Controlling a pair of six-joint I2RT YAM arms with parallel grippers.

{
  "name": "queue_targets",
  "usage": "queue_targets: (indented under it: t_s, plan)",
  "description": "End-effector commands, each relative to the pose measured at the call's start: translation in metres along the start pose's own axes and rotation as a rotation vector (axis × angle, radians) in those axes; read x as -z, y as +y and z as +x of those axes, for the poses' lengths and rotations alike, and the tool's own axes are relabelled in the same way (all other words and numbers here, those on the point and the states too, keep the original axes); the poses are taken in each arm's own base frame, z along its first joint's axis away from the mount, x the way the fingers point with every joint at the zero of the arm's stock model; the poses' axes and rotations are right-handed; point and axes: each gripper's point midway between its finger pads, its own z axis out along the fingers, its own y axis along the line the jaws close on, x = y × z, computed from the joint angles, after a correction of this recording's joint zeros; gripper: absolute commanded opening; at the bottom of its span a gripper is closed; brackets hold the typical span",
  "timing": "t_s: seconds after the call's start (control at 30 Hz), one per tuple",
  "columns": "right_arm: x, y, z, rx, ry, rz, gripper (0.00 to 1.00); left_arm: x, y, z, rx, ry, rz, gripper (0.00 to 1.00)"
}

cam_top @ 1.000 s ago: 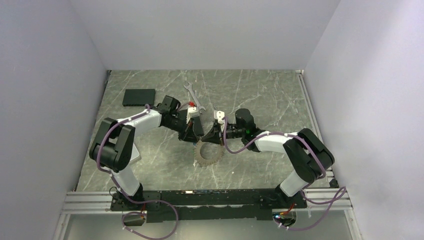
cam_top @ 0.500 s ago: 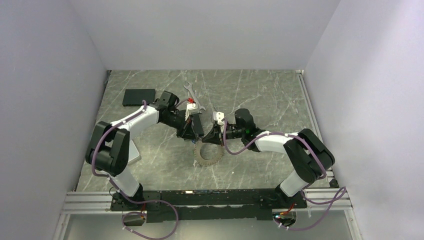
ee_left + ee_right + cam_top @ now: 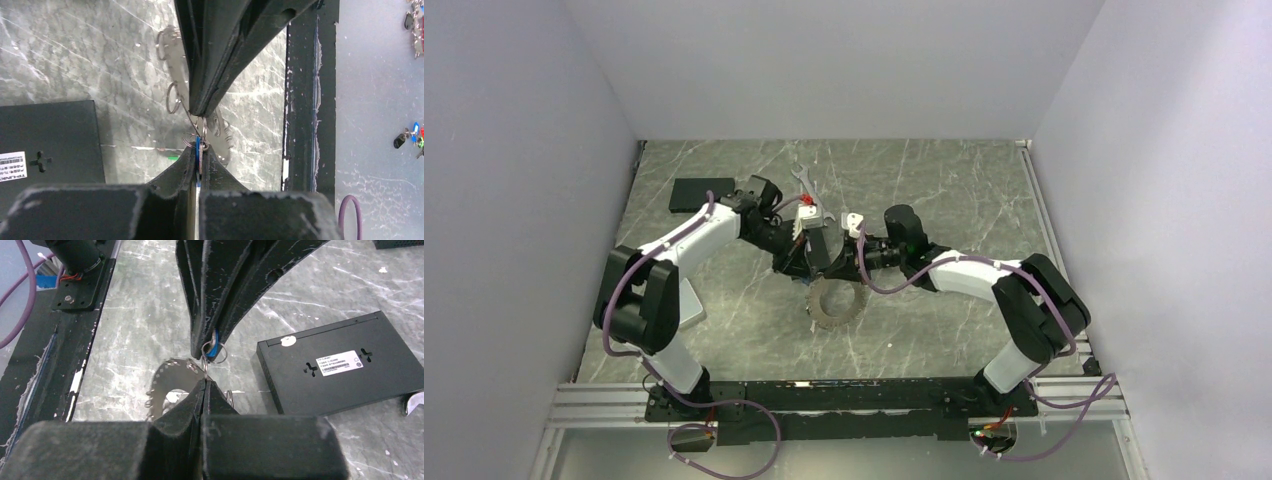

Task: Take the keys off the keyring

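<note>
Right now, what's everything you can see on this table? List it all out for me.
keyring: one, silver, toothed rim, mid-table by the gripper tips
blue key: one, blue head, pinched in the left gripper
small rings: several, silver, along the keyring's rim
black boxes: two, black, one at the back left of the table, one by the left gripper
spanner: one, silver, behind the grippers
white scrap: one, white, on the table beyond the box
table: one, grey marble
left gripper: shut on the blue key
right gripper: shut, tip to tip with the left
</note>
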Motion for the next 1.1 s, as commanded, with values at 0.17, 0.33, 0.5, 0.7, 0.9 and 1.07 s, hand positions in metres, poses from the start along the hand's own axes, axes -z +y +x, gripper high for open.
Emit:
queue_targets:
  t_s: [0.17, 0.33, 0.5, 0.7, 0.9, 1.07]
  plan:
    - [-0.001, -0.015, -0.006, 0.028, 0.026, 0.036, 0.03, 0.004, -0.037, -0.017, -0.087, -0.003, 0.089, 0.0]
    - [0.005, -0.021, -0.013, 0.036, 0.025, 0.06, 0.25, 0.002, -0.042, -0.02, -0.056, -0.012, 0.103, 0.0]
    - [0.024, -0.023, -0.035, 0.042, 0.038, 0.09, 0.48, -0.001, -0.042, -0.024, 0.001, -0.025, 0.102, 0.0]
    - [0.04, -0.008, -0.039, 0.001, 0.08, 0.103, 0.55, -0.005, -0.044, -0.032, 0.072, -0.052, 0.121, 0.0]
    - [0.056, 0.007, -0.033, -0.051, 0.16, 0.122, 0.55, -0.007, -0.041, -0.044, 0.144, -0.07, 0.127, 0.0]
    - [0.063, 0.015, -0.035, -0.084, 0.18, 0.115, 0.55, -0.009, -0.038, -0.053, 0.224, -0.079, 0.13, 0.0]
